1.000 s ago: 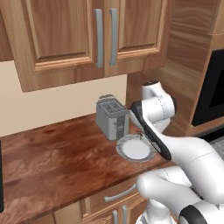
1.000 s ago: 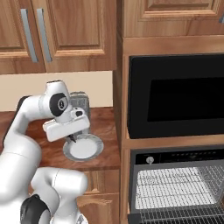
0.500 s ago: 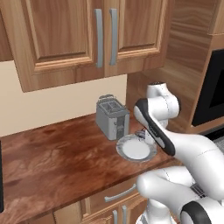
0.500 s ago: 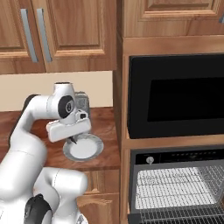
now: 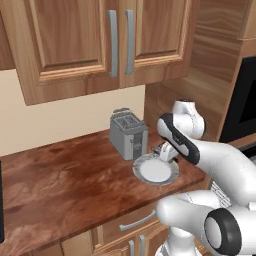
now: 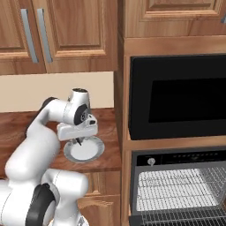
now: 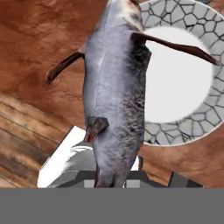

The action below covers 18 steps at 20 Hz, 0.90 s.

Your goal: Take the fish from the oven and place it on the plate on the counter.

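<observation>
1. The gripper (image 6: pixel 79 140) was seen clenched on the fish (image 7: pixel 114 92), which hung from between its tips and ran away from the hand in the hand view, grey-bodied with dark fins spread to either side.
2. The fish was judged to be held clear of any surface, poised just above the plate (image 6: pixel 84 150). In the hand view the plate (image 7: pixel 177 81) lay beyond the fish and partly to one side of it, so that part of the body was over the counter (image 7: pixel 39 52), not the plate.
3. In the left base view the gripper (image 5: pixel 167 150) was seen at the plate's (image 5: pixel 155 172) far rim, with the toaster (image 5: pixel 128 134) just beside it on the counter (image 5: pixel 65 175).
4. The oven (image 6: pixel 176 185) stood well apart, low and away from the hand, its door open and its wire rack bare as far as could be seen.
5. The step in hand was judged to be the placing: the carry from the oven appeared finished, and the fish was not yet set down.
6. The next move was judged to call for a small shift towards the plate's middle, a short lowering until the fish rested on the plate, and then a release of the jaws.
7. Care was thought needed with the long fins, which could catch the raised rim and tip the fish onto the counter.
</observation>
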Available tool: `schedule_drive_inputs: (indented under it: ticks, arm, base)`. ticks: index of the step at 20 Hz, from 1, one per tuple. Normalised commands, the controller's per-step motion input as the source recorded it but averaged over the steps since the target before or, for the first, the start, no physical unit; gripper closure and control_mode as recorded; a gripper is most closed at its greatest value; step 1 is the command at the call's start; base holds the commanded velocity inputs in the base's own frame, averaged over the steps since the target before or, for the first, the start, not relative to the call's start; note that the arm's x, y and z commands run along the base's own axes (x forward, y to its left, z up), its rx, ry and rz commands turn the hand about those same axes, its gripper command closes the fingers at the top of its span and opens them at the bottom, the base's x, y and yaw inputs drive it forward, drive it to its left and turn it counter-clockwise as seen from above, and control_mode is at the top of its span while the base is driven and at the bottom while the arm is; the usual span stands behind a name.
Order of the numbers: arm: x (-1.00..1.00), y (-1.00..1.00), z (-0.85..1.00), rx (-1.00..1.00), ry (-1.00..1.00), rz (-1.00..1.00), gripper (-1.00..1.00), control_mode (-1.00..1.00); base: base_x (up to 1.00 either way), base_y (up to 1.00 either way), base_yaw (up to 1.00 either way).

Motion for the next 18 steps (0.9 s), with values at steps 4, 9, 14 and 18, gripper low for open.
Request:
schedule_drive_inputs:
  ticks: [4,9,14,18]
  arm:
    - [0.67,0.33,-0.19,-0.05,-0.14,-0.11,1.00,-1.00]
    - [0.59,0.12,-0.37,-0.04,-0.15,-0.12,1.00,-1.00]
    - [0.05,-0.17,-0.41,0.00,-0.03,-0.08,1.00,-1.00]
    - [-0.06,-0.29,-0.35,0.00,0.00,-0.05,1.00,-1.00]
  base:
    - [0.00,0.00,0.00]
    - [0.00,0.00,0.00]
    - [0.00,0.00,0.00]
    - [0.00,0.00,0.00]
